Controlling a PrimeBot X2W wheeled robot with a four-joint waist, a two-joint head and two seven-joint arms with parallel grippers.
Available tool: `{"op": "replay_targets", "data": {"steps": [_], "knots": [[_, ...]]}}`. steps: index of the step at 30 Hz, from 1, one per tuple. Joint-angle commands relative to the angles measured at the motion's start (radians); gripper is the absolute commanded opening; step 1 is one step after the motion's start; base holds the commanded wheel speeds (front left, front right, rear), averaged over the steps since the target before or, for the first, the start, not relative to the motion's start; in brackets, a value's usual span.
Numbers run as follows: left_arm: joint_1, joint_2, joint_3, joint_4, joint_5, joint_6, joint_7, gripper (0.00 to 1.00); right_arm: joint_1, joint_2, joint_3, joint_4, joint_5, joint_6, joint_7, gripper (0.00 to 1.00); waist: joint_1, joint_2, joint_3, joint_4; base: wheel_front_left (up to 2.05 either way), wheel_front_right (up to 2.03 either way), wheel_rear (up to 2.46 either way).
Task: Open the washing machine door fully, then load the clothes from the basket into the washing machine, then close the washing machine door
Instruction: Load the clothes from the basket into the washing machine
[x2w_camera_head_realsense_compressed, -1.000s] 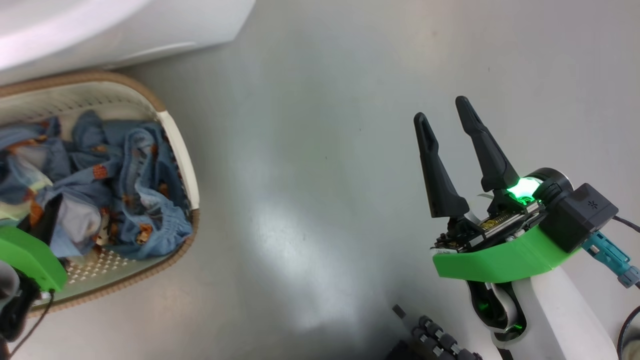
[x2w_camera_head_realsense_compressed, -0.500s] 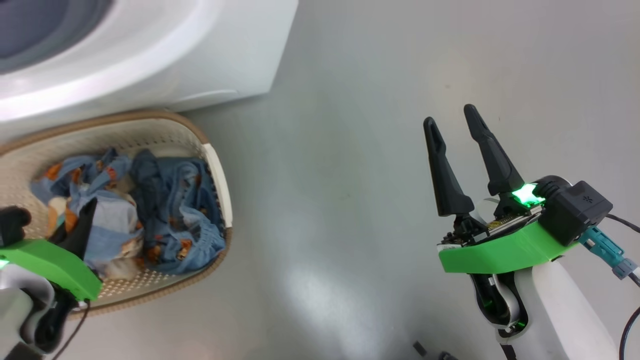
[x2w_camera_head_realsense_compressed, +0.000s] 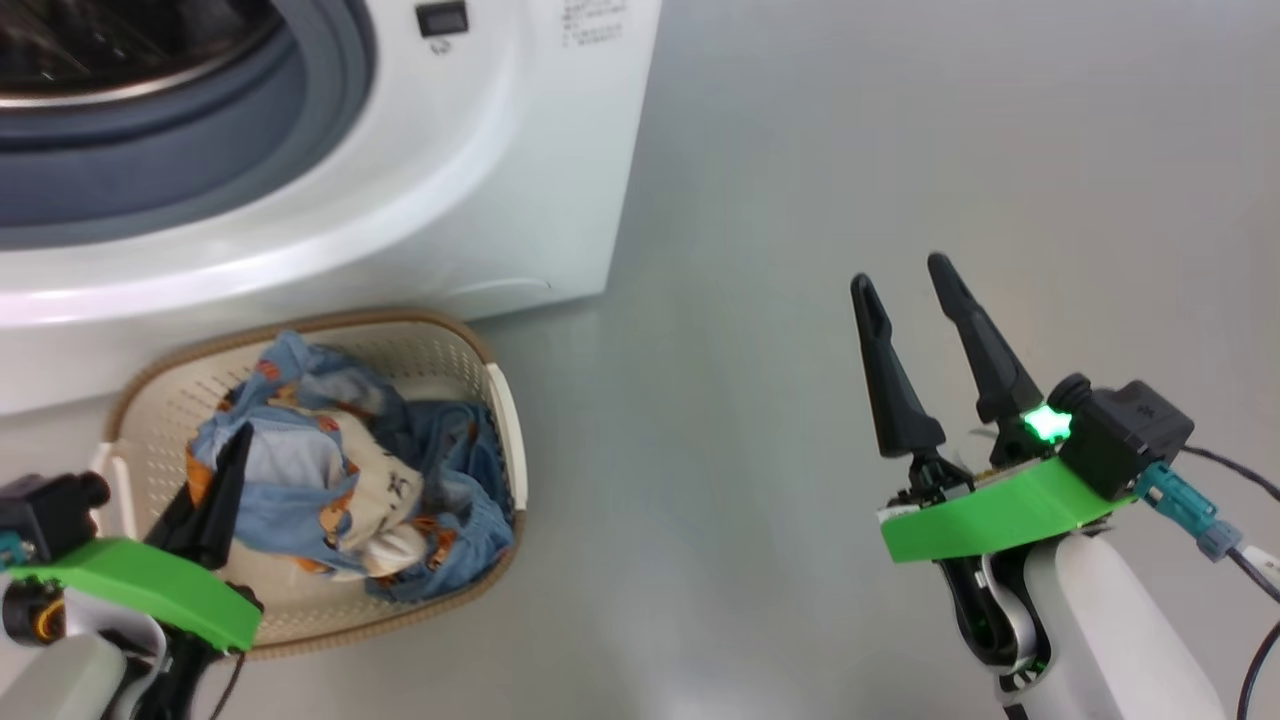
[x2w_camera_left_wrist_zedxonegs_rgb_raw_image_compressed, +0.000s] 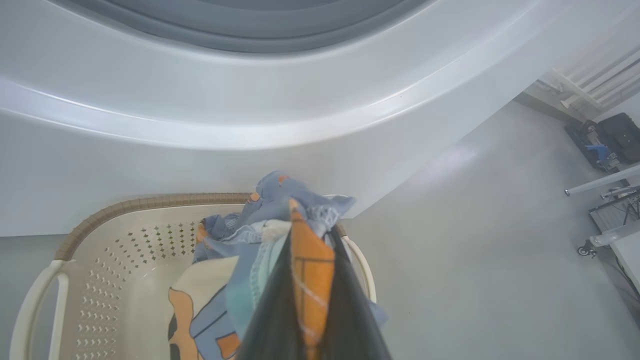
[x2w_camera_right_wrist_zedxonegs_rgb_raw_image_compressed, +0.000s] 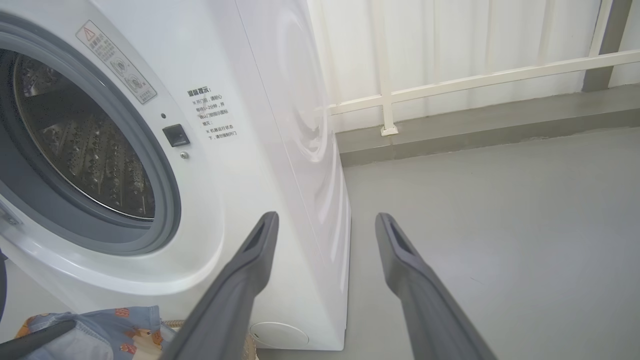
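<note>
The washing machine (x2w_camera_head_realsense_compressed: 500, 180) is finished in glossy white, its drum (x2w_camera_right_wrist_zedxonegs_rgb_raw_image_compressed: 85, 145) in shiny perforated metal; the basket (x2w_camera_head_realsense_compressed: 430, 350) is moulded plastic, the clothes (x2w_camera_head_realsense_compressed: 300, 480) soft cloth.

Bright, even light; glossy floor glare.

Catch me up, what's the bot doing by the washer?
The left gripper is shut on a light blue and orange garment over the basket, which sits on the floor right in front of the washing machine with more clothes in it. The drum opening is uncovered. The right gripper hangs open and empty over the floor.
</note>
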Motion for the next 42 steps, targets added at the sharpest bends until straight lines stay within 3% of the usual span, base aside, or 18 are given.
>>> {"op": "replay_targets", "data": {"steps": [1, 22, 42], "knots": [[0.015, 0.031, 0.053, -0.026, 0.015, -0.002, -0.009, 0.0, 0.022, -0.003, 0.01, -0.014, -0.014, 0.006, -0.008, 1.0, 0.0, 0.0, -0.066, 0.034, 0.0, 0.0, 0.0], [0.205, -0.121, 0.323, -0.262, 0.181, -0.002, -0.009, 0.0, 0.077, -0.003, -0.025, 0.076, -0.021, 0.006, -0.008, 1.0, 0.0, 0.0, -0.266, 0.084, 0.0, 0.0, 0.0], [0.243, -0.166, 0.427, -0.331, 0.354, 0.009, -0.009, 0.0, 0.094, -0.003, -0.031, 0.084, -0.037, 0.006, -0.008, 1.0, 0.0, 0.0, -0.296, 0.083, 0.0, 0.0, 0.0]]}}
